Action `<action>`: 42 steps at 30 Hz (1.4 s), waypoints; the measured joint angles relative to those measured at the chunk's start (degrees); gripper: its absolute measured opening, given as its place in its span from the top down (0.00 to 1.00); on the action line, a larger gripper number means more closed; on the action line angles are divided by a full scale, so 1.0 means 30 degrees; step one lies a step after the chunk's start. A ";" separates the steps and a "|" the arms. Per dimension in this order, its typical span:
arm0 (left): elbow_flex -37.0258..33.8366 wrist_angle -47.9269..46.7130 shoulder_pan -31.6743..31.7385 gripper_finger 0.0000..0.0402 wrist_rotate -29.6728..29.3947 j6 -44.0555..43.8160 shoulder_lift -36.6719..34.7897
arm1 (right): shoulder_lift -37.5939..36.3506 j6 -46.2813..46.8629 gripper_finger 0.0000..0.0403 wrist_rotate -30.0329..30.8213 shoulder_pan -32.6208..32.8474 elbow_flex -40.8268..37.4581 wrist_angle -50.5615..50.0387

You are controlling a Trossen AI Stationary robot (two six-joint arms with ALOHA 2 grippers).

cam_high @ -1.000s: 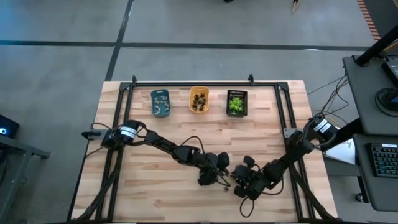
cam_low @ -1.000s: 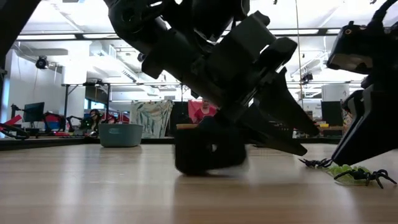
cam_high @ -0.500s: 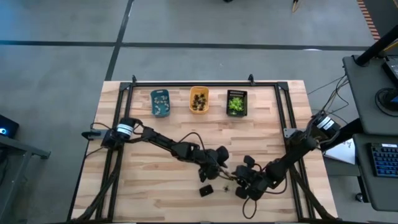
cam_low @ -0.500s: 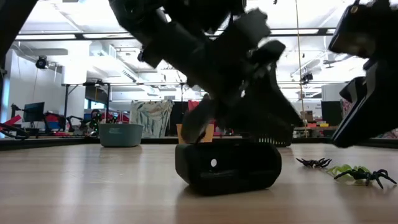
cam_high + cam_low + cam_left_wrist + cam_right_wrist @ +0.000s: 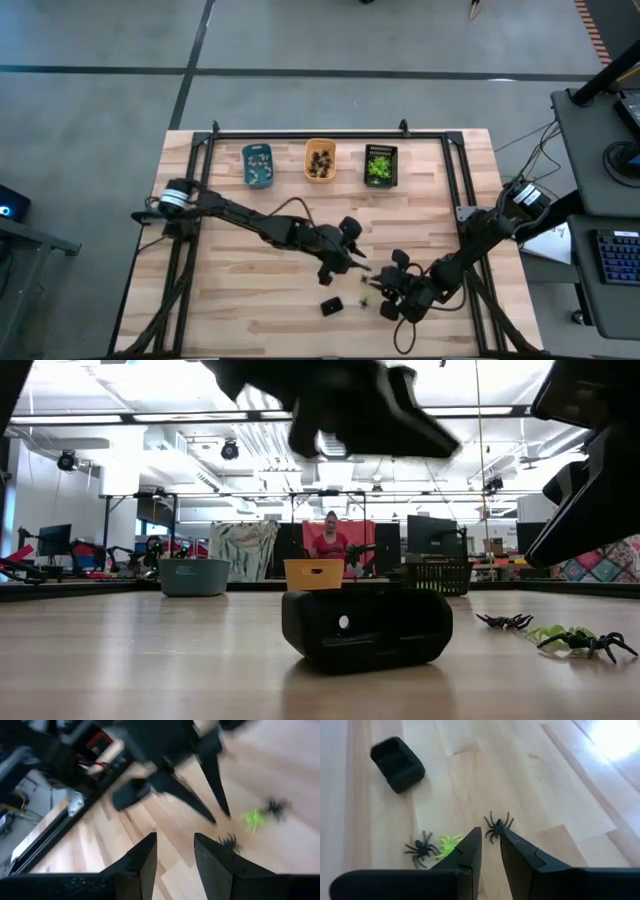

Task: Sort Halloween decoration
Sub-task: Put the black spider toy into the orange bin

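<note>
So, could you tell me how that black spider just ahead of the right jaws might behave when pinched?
The black spider looks tiny and thin-legged, so it is probably very light and may skid on the smooth table. Its splayed legs likely flex, so a grip could slip.

A black block (image 5: 331,306) and scattered spiders (image 5: 497,826) clutter the near boards.
</note>
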 joint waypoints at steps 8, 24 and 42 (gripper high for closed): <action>-0.2784 0.2349 -0.0189 0.72 0.0117 -0.5961 -0.3255 | 0.0833 -0.1372 0.76 0.0222 -0.0453 0.0007 0.0434; -1.0504 1.2575 -0.0721 0.72 -0.1359 -1.2860 -0.8670 | 0.2569 -0.1256 0.50 0.0022 -0.1284 0.0000 0.1739; -1.1354 1.3853 -0.0758 0.72 -0.1359 -1.3059 -0.9844 | 0.3661 -0.0542 0.78 0.0065 -0.1545 0.0051 0.2703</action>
